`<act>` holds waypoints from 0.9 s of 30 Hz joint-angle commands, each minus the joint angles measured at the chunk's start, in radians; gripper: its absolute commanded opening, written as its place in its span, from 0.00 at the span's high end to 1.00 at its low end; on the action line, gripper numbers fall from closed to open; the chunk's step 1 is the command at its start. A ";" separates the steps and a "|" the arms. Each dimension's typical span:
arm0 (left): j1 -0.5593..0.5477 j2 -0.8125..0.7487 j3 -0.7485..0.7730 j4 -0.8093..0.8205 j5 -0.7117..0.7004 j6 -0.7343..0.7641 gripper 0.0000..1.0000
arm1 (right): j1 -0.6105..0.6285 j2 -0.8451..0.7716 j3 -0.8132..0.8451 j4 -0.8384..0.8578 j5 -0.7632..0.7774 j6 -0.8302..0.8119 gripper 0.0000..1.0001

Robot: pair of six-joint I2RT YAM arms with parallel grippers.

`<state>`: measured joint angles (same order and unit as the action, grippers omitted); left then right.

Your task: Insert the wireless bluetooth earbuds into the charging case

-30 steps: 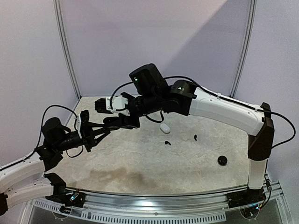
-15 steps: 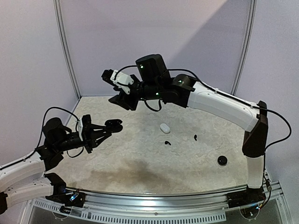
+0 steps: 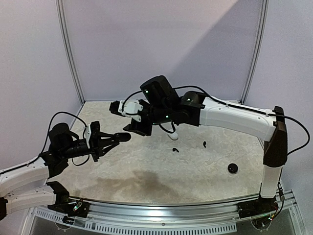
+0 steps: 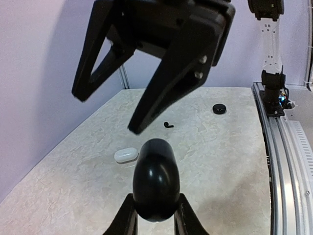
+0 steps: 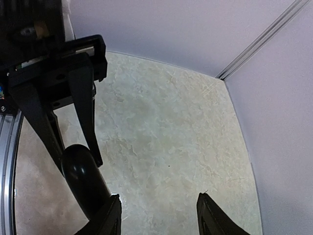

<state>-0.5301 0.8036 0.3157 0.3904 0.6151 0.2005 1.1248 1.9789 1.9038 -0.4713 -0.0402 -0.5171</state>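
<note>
A glossy black egg-shaped charging case [image 4: 155, 178] is held clenched in the left gripper [image 3: 117, 138], raised above the left side of the mottled beige tabletop [image 3: 146, 171]. The right gripper [image 3: 138, 128] was swung high and clear of the case half a second ago. It has since been brought back down and is now poised just above and beside the case. Its jaws are parted and nothing is held between them. In the left wrist view the case looks smooth and shut, though a lid seam cannot be made out.

No earbud has been picked up. One tiny black earbud [image 3: 175, 150] and a second black earbud [image 3: 204, 144] are left lying on the table, well apart from the raised case. Their places are unchanged over the past second. A white oval case [image 3: 172, 136] is partly hidden behind the right arm, and a small round black object [image 3: 233, 168] sits nearer the right base.

The return of the open right gripper is judged to be a fresh approach to the held case, probably to work its lid. Insertion has not been started, and the lid would need to be opened first.
</note>
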 commanded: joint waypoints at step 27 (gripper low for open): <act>-0.019 0.009 0.043 0.062 0.049 -0.104 1.00 | -0.057 0.028 0.008 -0.073 -0.423 -0.014 0.77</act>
<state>-0.5320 0.8055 0.3336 0.4324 0.6659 0.1028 1.0721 1.9984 1.8896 -0.5365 -0.4362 -0.5518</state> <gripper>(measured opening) 0.208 0.315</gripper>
